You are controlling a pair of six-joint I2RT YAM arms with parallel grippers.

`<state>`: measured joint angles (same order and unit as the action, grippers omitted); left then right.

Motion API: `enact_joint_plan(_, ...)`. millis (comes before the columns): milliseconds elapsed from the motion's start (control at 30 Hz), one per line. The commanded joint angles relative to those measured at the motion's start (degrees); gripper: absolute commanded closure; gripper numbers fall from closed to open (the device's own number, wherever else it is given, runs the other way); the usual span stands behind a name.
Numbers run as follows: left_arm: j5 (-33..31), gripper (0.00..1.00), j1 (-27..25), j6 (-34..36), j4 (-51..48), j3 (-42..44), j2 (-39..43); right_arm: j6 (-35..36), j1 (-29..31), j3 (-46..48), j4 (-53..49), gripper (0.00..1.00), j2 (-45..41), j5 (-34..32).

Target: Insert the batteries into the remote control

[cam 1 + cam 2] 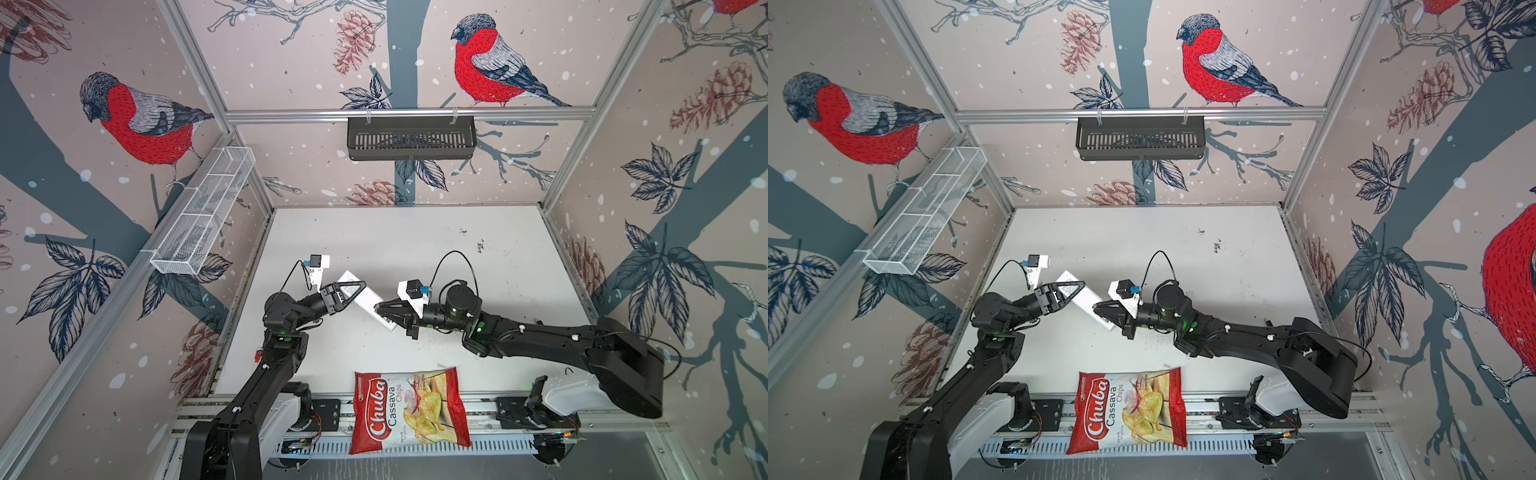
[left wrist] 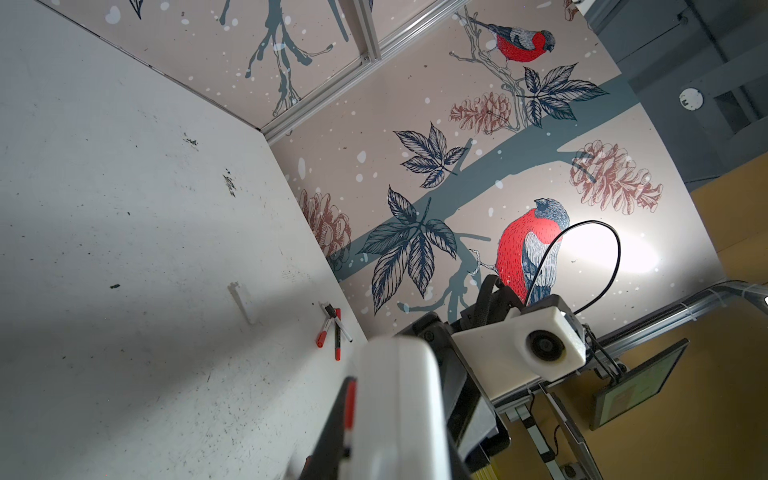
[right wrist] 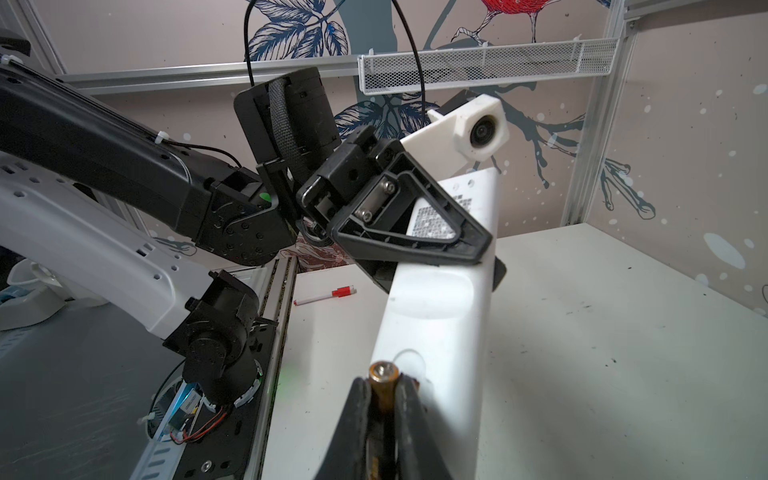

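Quick status from my end. The remote control (image 1: 365, 300) is up off the surface (image 1: 415, 249), out past the far edge of the chip bag (image 1: 409, 409). It lies on a diagonal with its plain white back facing up. My left end effector (image 1: 353, 291) is clamped across its width near the end farther from the bag. My right end effector (image 1: 383, 311) is pinched shut on one battery (image 3: 384, 374), which has its gold-copper end poking out of the pads, right at the remote's bag-side end. I can't find the other battery in any view. It might already be in the compartment, can't tell.

Handling-wise, my guess is the remote is light, stiff, slick plastic. It won't flex, but it's a long lever. Pushing a battery in at the free end will want to swivel it in the left grip, so I'd hold across the narrow sides and push gently. The battery is a tiny smooth metal cylinder, dense for its size, and happy to roll or squirt out of the pads. A mid-barrel hold with the tip free looks right.

Readable stuff: the bag says "Chuba Cassava Chips", with Chuba in white-on-red script. The remote's back carries a grey printed label (image 3: 432, 222) right where the left end effector grips, but the print is too fine to read.
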<state>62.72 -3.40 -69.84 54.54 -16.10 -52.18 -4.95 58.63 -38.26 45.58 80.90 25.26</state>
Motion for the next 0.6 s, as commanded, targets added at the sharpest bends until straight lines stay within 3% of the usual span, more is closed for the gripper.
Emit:
enact_joint_plan(0,-0.1,1.00,0.5,0.0,3.3,-0.1,0.2,1.0,0.2,-0.6,-6.6,0.91,-0.3,-2.5)
enact_joint_plan(567,-0.1,1.00,1.4,-0.6,4.2,0.2,0.1,3.4,0.3,-4.5,-20.0,0.90,1.1,-7.3)
